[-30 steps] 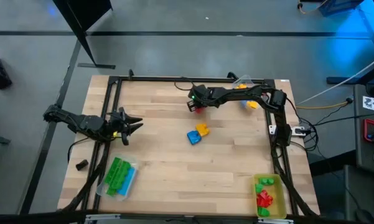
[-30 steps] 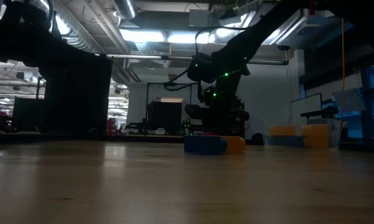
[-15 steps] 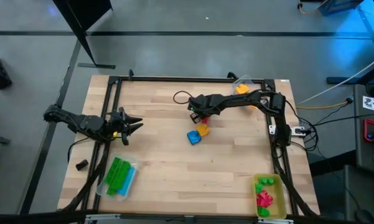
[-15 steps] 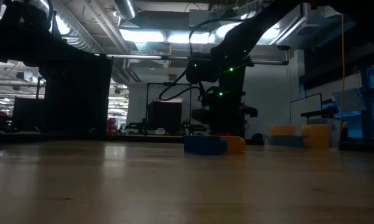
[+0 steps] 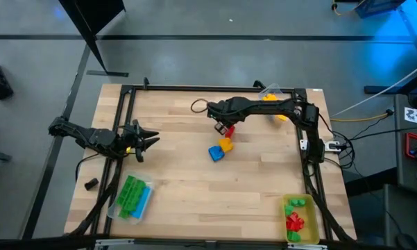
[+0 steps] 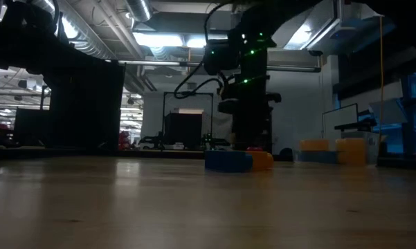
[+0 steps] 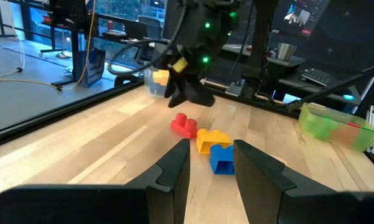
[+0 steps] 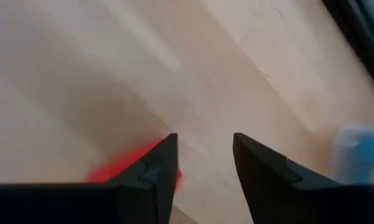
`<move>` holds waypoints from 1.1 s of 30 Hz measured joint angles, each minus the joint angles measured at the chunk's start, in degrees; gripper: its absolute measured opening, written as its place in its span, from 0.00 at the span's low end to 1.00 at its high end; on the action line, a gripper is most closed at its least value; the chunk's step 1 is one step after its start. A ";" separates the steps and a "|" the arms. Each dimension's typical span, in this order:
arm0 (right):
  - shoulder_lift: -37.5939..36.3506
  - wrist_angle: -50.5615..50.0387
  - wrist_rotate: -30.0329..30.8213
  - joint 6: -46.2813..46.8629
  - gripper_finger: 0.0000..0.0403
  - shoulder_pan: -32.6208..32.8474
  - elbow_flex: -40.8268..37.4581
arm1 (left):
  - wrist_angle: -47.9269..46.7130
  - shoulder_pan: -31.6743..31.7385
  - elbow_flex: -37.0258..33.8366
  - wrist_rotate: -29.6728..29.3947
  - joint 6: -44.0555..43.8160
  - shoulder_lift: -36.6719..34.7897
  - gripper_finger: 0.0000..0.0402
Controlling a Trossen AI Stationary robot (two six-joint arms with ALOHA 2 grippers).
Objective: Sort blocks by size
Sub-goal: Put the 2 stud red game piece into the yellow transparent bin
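A red block lies flat on the table, and a yellow block and a blue block lie touching just nearer. My right gripper hangs open above the red block, slanting down and clear of it. In the right wrist view the red block shows beside one finger, and the gap between the fingers holds nothing. My left gripper waits open and level at the table's left edge, pointing toward the blocks.
A clear tray with green and blue blocks sits near left. A yellow tray with green and red blocks sits near right. Another clear tray with yellow blocks stands at the far right, under my right arm. Bare wood lies between them.
My right gripper has risen from just above the table and rolled its wrist, shifting slightly toward the table's near edge. The gap between its fingers is unchanged. The red block now shows uncovered beside it.
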 joint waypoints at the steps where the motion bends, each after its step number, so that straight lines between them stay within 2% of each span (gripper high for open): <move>1: 0.00 -1.12 0.03 -3.97 0.38 0.33 0.42 | 0.00 0.00 0.00 0.00 0.00 0.00 0.27; 4: 0.00 -3.62 -0.92 -17.95 0.38 1.64 1.46 | 0.00 0.00 0.00 0.00 -0.01 -0.01 0.27; 9: -0.02 -4.90 -1.46 -47.05 0.38 4.23 1.42 | 0.00 0.00 0.01 0.00 0.01 -0.01 0.27; 13: -0.02 -5.68 -1.92 -62.53 0.38 5.91 1.42 | 0.00 0.00 0.00 0.00 0.00 -0.01 0.27; 22: 0.07 -5.33 -3.83 -75.07 0.38 6.00 1.42 | 0.00 0.00 0.00 0.00 -0.01 0.00 0.27; 33: 0.62 -2.04 -5.09 -81.20 0.38 6.07 -1.06 | 0.00 0.00 0.00 0.00 0.01 -0.02 0.27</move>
